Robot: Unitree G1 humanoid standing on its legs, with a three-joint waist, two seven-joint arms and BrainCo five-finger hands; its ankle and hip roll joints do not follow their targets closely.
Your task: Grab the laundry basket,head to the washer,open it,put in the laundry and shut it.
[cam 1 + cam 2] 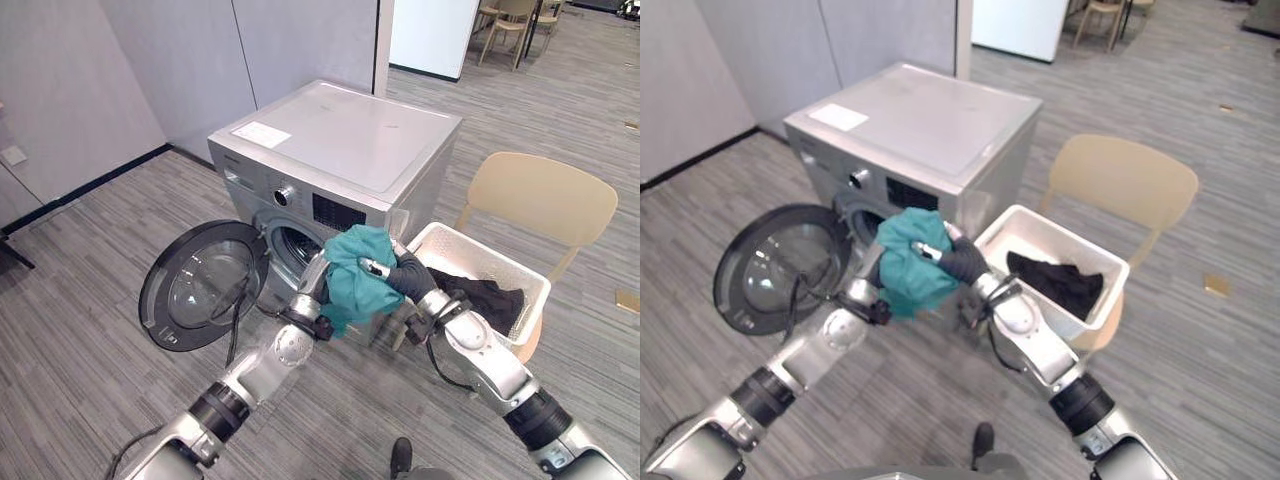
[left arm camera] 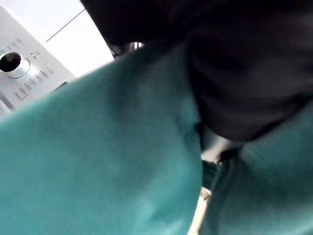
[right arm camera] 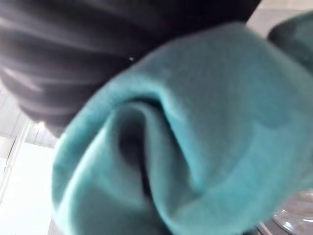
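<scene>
Teal cloth (image 1: 355,275) hung bunched between both hands directly before the washer (image 1: 335,160) drum opening, the door (image 1: 200,283) swung wide. The right hand (image 1: 395,268) lay against its basket-side face, the left hand (image 1: 312,290) on its door side; finger closure could not be determined. Wrist views showed cloth folds and the washer's dial (image 2: 11,62); head views showed dark laundry in the basket (image 1: 480,262) beside the washer.

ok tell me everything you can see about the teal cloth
The teal cloth is a soft, bunched garment with deep folds, plain in colour. It hangs in the air in front of the washer, just outside the drum opening and beside the open round door. The left hand and the right hand hold it between them, the left largely buried in the fabric. It is clear of the white basket, where a dark garment lies.
</scene>
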